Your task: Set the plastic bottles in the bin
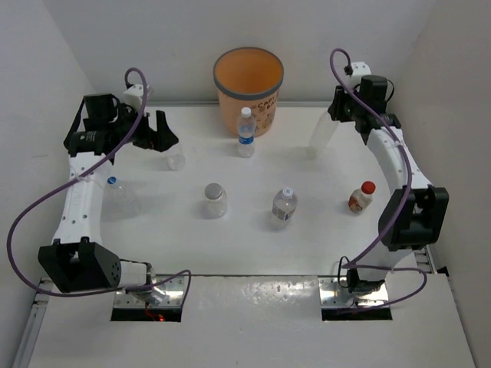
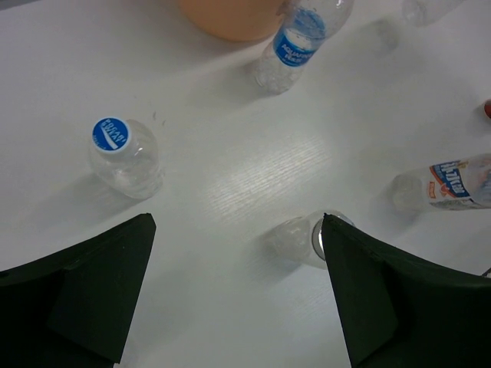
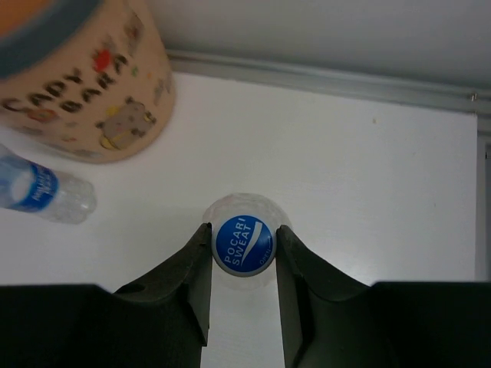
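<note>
The orange bin (image 1: 248,80) stands at the back centre. My right gripper (image 3: 243,247) is shut on the blue cap of a clear plastic bottle (image 3: 243,241) lifted off the table, right of the bin (image 3: 84,84); in the top view this gripper (image 1: 335,113) sits over that bottle (image 1: 322,132). My left gripper (image 2: 238,222) hangs open over bare table, holding nothing. A blue-capped bottle (image 2: 123,153) stands to its left and a grey-capped one (image 2: 299,239) is beside its right finger. Other bottles stand loose: blue-labelled (image 1: 245,132), grey-capped (image 1: 215,199), labelled (image 1: 284,205), brownish red-capped (image 1: 360,197).
White walls enclose the table on the left, back and right. Another blue-capped bottle (image 1: 115,188) stands close to the left arm's link. The blue-labelled bottle (image 3: 42,195) stands just in front of the bin.
</note>
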Controlling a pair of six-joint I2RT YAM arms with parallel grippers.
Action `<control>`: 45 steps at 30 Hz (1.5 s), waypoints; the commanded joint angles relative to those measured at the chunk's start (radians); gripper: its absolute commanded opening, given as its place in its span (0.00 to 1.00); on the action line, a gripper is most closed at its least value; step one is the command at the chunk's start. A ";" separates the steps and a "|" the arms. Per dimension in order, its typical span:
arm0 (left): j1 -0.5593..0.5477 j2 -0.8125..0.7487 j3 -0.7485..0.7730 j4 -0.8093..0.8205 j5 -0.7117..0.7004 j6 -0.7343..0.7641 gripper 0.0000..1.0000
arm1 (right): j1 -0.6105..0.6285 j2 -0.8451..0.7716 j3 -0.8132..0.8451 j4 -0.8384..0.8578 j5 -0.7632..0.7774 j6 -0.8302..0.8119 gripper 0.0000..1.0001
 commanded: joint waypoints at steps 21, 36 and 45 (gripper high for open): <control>-0.360 0.108 -0.135 0.568 -0.120 -0.187 0.73 | 0.353 0.250 0.670 0.279 0.069 -0.096 0.00; -0.507 0.307 -0.114 0.881 -0.378 -0.167 0.76 | 0.359 0.370 0.689 0.188 0.141 -0.076 0.94; -0.528 0.448 -0.010 0.944 -0.399 -0.162 0.75 | 0.286 0.108 0.500 0.104 0.030 0.075 0.96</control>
